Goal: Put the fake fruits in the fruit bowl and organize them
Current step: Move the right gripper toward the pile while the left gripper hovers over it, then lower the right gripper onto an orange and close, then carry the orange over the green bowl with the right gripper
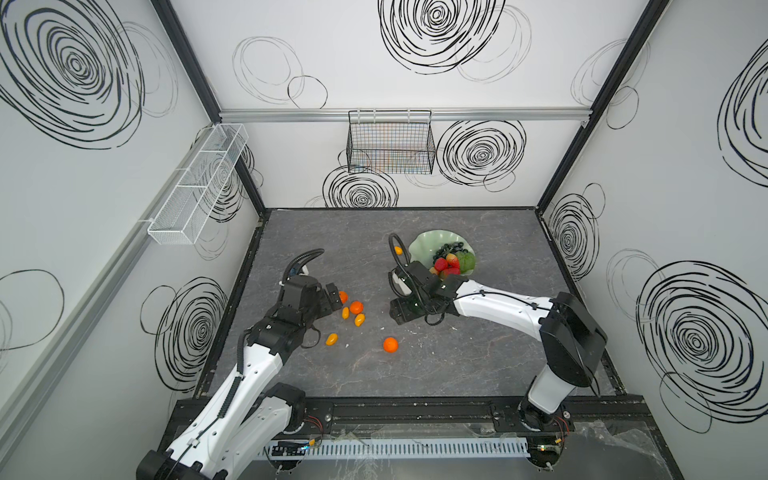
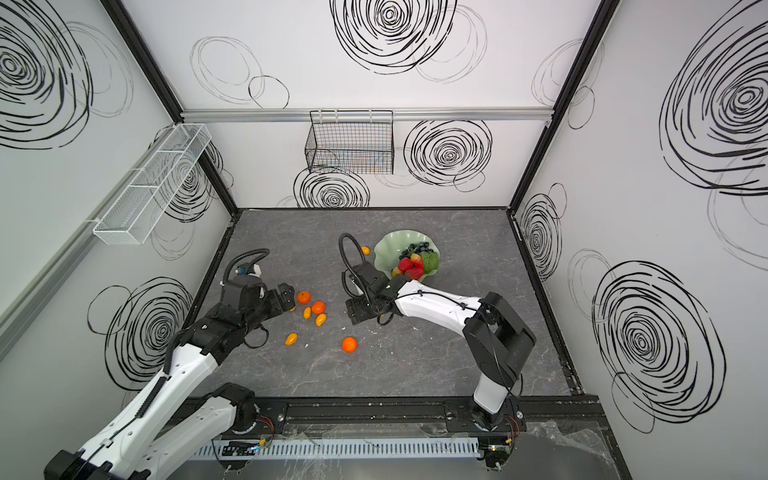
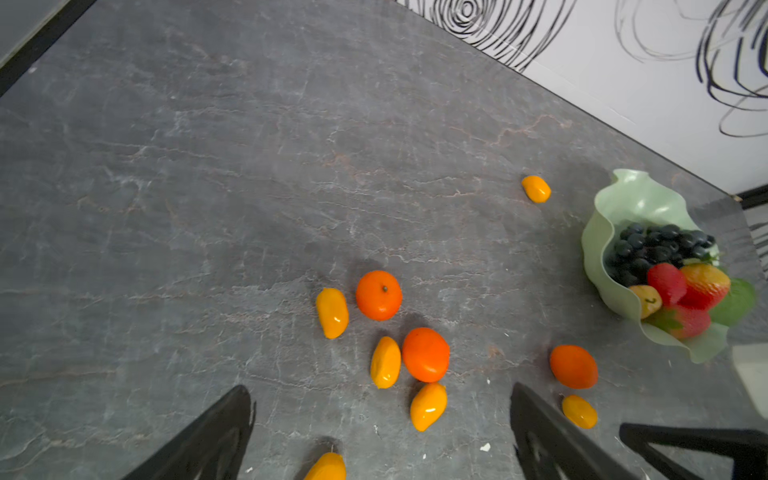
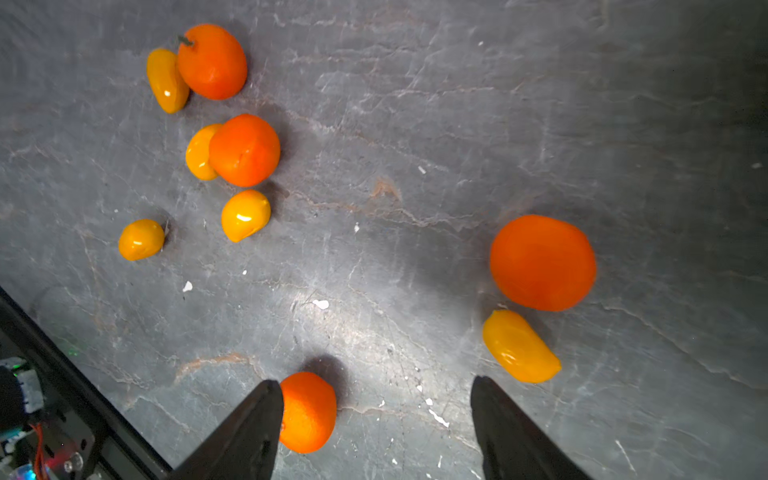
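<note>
Fruit bowl (image 1: 422,245) sits right of centre on the table (image 1: 478,365) in both top views. The grape bunch (image 1: 449,248) and strawberries (image 1: 442,264) are heaped towards its right side, and its upper-left part is bare.

Finding one: the right arm (image 1: 498,307) overlaps the bowl's lower-left rim in a top view. I cannot tell whether they touch. I judge that a careless swing could shove the bowl or spill that heap.

Outside it, tangerines (image 1: 356,307) and kumquats (image 1: 359,319) lie bunched left of centre, some touching. Right gripper (image 4: 376,380) is spread and empty. A lone tangerine (image 4: 307,411) shows beside one finger, contact unclear. Left gripper (image 3: 381,386) is spread wide and empty, facing the bunch.

Finding two: an off-centre pinch could send a round fruit rolling into its neighbours.

Finding three: with both arms near that bunch, they could clash.
</note>
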`<state>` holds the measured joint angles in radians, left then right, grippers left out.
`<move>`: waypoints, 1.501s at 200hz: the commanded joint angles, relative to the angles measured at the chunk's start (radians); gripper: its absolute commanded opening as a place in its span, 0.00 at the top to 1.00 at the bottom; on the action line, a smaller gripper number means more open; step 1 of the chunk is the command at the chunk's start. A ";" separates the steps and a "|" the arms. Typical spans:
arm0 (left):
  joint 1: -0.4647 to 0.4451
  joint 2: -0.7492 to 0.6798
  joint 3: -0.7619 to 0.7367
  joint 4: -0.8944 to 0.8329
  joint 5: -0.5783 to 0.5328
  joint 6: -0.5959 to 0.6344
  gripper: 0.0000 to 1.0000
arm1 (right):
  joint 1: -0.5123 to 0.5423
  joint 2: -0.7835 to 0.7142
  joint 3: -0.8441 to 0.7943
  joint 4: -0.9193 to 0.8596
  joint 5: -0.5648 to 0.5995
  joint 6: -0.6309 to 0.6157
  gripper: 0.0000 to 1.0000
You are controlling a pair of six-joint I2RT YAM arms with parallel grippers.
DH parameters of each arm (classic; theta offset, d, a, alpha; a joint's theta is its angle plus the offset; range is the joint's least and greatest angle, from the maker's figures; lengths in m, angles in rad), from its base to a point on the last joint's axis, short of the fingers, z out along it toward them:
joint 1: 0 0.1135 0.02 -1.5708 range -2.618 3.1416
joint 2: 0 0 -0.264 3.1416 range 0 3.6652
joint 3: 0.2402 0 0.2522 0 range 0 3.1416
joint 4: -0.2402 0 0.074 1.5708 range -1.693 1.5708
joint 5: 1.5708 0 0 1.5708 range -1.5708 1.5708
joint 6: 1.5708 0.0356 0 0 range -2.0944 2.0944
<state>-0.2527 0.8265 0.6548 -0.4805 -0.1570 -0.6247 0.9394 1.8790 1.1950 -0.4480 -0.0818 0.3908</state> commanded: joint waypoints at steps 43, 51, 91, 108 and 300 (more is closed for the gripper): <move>0.155 -0.027 -0.030 0.051 0.294 -0.019 0.01 | 0.126 0.124 0.117 -0.118 -0.004 -0.107 0.24; 0.173 -0.033 -0.047 0.059 0.327 -0.024 0.01 | 0.131 0.134 0.125 -0.123 -0.003 -0.108 0.24; 0.224 -0.068 -0.089 0.093 0.398 -0.051 0.01 | 0.152 0.186 0.162 -0.179 -0.023 -0.144 0.25; 0.231 -0.066 -0.086 0.100 0.414 -0.039 0.01 | 0.159 0.202 0.167 -0.193 -0.027 -0.151 0.25; 0.242 -0.041 -0.147 0.228 0.525 -0.048 0.01 | 0.152 0.214 0.167 -0.200 -0.026 -0.148 0.50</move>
<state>-0.0139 0.7849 0.5240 -0.3317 0.3389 -0.6624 1.0981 2.1300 1.3624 -0.6628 -0.0971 0.2386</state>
